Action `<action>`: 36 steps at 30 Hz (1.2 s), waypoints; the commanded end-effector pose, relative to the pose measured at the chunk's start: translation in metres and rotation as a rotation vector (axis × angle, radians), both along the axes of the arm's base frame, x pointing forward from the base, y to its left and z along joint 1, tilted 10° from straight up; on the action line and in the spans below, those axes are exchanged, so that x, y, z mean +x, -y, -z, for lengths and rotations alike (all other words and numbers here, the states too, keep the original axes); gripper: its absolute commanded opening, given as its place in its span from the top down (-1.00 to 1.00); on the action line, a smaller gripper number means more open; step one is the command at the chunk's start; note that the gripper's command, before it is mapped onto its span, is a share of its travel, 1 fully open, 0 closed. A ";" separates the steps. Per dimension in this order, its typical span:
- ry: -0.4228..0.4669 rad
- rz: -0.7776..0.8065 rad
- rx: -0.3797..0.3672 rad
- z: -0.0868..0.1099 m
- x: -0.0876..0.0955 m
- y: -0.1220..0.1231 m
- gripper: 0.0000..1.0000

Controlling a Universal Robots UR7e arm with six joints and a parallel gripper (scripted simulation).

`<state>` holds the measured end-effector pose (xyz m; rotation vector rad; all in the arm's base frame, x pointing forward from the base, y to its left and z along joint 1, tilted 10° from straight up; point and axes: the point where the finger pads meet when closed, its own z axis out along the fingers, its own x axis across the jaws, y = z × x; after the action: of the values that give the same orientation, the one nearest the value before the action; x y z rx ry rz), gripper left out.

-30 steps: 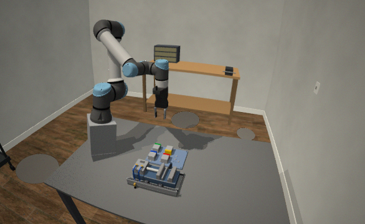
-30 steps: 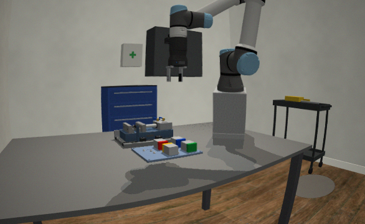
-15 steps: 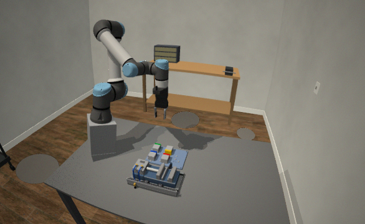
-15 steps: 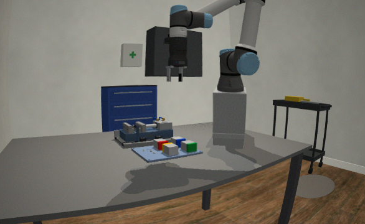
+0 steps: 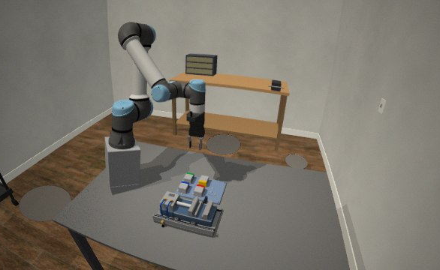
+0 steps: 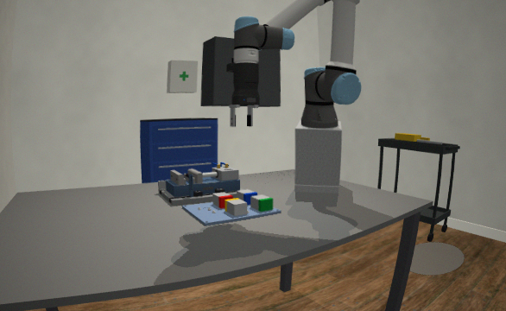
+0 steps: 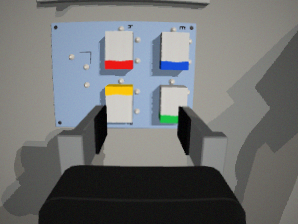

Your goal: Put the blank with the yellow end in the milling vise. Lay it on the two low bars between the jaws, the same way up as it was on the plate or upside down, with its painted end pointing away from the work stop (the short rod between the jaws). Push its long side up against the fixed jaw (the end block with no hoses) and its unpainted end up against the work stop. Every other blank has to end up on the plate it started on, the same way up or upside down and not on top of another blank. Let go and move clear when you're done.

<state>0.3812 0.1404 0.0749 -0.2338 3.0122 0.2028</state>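
Observation:
Several grey blanks lie on a light blue plate point(image 5: 217, 190) point(image 6: 201, 214) point(image 7: 69, 90). The blank with the yellow end point(image 5: 203, 179) point(image 6: 237, 207) point(image 7: 120, 104) lies beside the green-ended blank point(image 5: 189, 177) point(image 6: 262, 202) point(image 7: 173, 104). The red-ended blank point(image 5: 199, 190) point(image 6: 222, 199) point(image 7: 119, 51) and the blue-ended blank point(image 5: 184, 187) point(image 6: 247, 196) point(image 7: 174, 51) lie nearer the vise. The blue milling vise point(image 5: 188, 210) point(image 6: 199, 181) stands next to the plate, with nothing between its jaws. My gripper point(image 5: 196, 143) point(image 6: 241, 121) point(image 7: 142, 120) is open and empty, pointing down, high above the plate.
The arm's grey pedestal point(image 5: 124, 165) point(image 6: 318, 155) stands at the table's edge beside the plate. A wooden bench point(image 5: 239, 84), a blue drawer cabinet point(image 6: 180, 147) and a black cart point(image 6: 417, 144) stand off the table.

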 end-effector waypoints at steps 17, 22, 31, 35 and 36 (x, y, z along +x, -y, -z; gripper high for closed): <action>0.004 0.001 -0.002 0.050 0.019 -0.022 -1.00; 0.004 0.001 -0.002 0.050 0.019 -0.022 -1.00; 0.004 0.001 -0.002 0.102 0.037 -0.045 -1.00; 0.004 0.001 -0.002 0.102 0.037 -0.045 -1.00; 0.004 0.001 -0.002 0.102 0.037 -0.045 -1.00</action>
<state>0.4147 0.1840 -0.0238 -0.2331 3.0122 0.2009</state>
